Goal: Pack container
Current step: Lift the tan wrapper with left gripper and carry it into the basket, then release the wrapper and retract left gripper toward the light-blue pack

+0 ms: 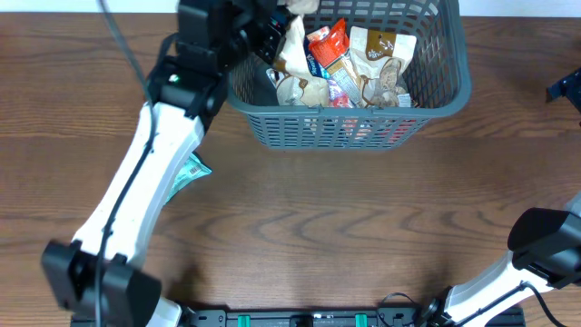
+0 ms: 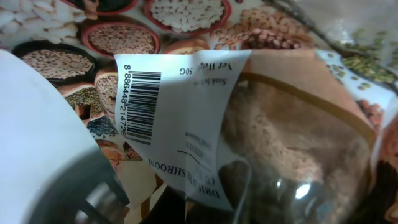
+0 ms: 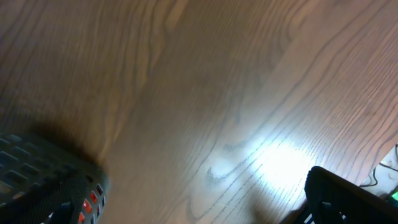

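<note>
Overhead: grey-green slotted container [image 1: 327, 127], packets [image 1: 354, 59] heaped inside; left tool [image 1: 272, 41]: holds a packet; right tool [image 1: 565, 88]: grip cannot tell.

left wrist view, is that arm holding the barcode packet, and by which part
Yes, between its fingertips. The left gripper sits over the container with the packet pressed close to its fingers, and they are closed on it.
</note>
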Controlling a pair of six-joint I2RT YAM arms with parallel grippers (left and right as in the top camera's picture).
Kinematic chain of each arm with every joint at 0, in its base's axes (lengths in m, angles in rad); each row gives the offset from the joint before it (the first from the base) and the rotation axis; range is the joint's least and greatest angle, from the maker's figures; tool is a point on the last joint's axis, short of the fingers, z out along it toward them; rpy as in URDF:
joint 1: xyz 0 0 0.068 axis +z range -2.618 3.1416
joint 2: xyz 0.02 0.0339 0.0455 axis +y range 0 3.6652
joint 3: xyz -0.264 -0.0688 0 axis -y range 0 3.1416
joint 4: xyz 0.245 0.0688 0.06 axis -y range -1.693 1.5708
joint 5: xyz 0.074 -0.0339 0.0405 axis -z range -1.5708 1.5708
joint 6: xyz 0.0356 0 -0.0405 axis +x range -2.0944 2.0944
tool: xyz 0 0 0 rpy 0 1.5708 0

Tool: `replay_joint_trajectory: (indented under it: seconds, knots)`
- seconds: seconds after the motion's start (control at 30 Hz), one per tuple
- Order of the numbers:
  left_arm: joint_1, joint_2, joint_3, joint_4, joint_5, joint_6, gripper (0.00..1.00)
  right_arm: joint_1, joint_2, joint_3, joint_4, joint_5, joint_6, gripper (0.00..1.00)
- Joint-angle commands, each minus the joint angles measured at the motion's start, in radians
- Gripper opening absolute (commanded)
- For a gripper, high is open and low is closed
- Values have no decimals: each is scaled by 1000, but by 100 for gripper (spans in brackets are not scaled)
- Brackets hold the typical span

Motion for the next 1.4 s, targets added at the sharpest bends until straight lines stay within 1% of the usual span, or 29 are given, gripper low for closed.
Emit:
replay_joint_trajectory:
  seconds: [0.0, 0.13, 0.33, 0.37, 0.4, 0.43, 0.47, 0.5, 0.6, 0.67, 0.73, 0.77, 0.8, 0.87, 1.0, 1.1, 1.2, 1.23, 1.27, 1.37]
  knots:
    - [-2, 32, 6, -1, -15, -13, 6, -6, -5, -3, -1, 0, 0, 99]
    - [-1, 58, 6, -9, -15, -12, 6, -6, -5, -3, -1, 0, 0, 99]
    - [-1, 82, 6, -76, -15, -12, 6, -6, -5, -3, -1, 0, 0, 99]
    - [-1, 82, 6, -82, -15, -11, 10, -6, -5, -3, -1, 0, 0, 99]
    - [-1, 82, 6, -84, -15, -8, 25, -6, -5, -3, -1, 0, 0, 99]
    - [-1, 82, 6, -80, -15, -8, 47, -6, -5, -3, -1, 0, 0, 99]
    - [-1, 82, 6, -74, -15, -8, 66, -6, -5, -3, -1, 0, 0, 99]
    - [-1, 82, 6, -63, -15, -6, 74, -6, -5, -3, -1, 0, 0, 99]
    - [-1, 82, 6, -32, -16, -4, 75, -6, -5, -3, -1, 0, 0, 99]
    - [-1, 81, 6, -17, -16, -4, 83, -6, -5, -3, -1, 0, 0, 99]
    - [-1, 79, 6, -2, -16, -4, 84, -6, -5, -3, -1, 0, 0, 99]
    - [-1, 77, 6, 6, -16, -4, 88, -6, -5, -3, -1, 0, 0, 99]
    - [1, 74, 6, 16, -16, -4, 89, -6, -5, -3, -1, 0, 0, 99]
    - [2, 64, 6, 33, -30, -4, 89, -6, -5, -3, -1, 0, 0, 99]
    - [2, 3, 6, 57, -106, 5, 89, -6, -5, -3, -1, 0, 0, 99]
    - [2, -79, 6, 44, -167, 66, 89, -6, -5, -3, -1, 0, 0, 99]
    - [2, -195, 6, 7, -272, 122, 91, -6, -5, -3, -1, 0, 0, 99]
    - [2, -233, 6, -8, -312, 132, 97, -6, -5, -3, -1, 0, 0, 99]
    - [2, -276, 6, -28, -365, 132, 99, -6, -5, -3, -1, 0, 0, 99]
    - [2, -392, 6, -108, -482, 132, 98, -6, -5, -3, -1, 0, 0, 99]
